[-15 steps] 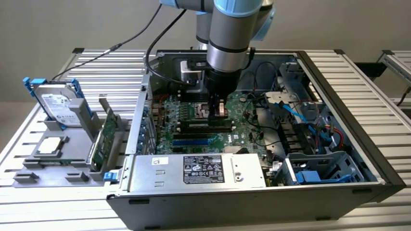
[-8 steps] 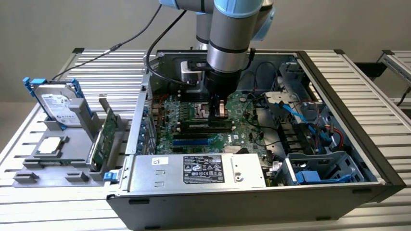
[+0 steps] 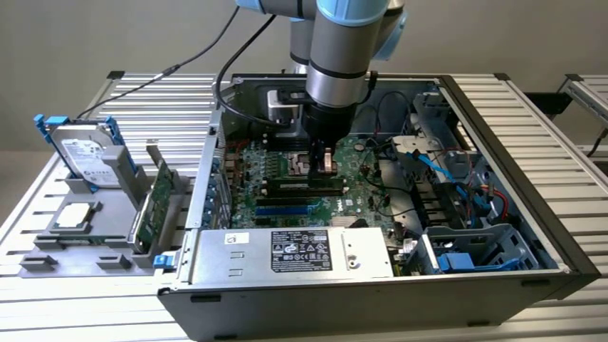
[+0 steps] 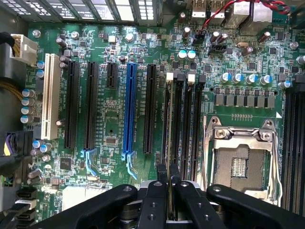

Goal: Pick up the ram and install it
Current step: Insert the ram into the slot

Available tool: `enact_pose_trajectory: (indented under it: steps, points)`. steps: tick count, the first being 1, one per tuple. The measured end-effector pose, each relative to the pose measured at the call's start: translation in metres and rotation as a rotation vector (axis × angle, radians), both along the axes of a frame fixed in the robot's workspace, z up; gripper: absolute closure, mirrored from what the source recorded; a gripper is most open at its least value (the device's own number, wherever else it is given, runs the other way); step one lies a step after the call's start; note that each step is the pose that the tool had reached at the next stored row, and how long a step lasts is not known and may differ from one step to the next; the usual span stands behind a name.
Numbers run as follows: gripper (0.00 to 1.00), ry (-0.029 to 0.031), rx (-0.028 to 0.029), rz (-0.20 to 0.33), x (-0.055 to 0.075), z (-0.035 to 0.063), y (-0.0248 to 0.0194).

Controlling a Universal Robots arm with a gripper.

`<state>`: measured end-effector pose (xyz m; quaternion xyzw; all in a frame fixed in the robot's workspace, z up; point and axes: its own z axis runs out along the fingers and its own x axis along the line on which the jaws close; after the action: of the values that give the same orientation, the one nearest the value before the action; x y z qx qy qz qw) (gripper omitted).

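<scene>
Black two-finger gripper, mine, is clamped on the ram, a slim, long circuit-board stick held edge-on between the pads. Long axis of the stick runs parallel to the long black plastic memory slots on the green motherboard; it lies straight ahead of my fingers, over the slot nearest the blue expansion slot. Whether its far edge touches that slot, I cannot tell.
</scene>
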<state>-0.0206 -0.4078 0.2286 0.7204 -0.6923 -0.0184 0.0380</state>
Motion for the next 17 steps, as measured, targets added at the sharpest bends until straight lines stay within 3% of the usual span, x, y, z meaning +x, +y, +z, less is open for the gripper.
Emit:
enact_pose_trajectory:
  steps: [17]
  points:
    - [0.87,0.0,-0.0033,-0.015,-0.0004,-0.0001,0.0001]
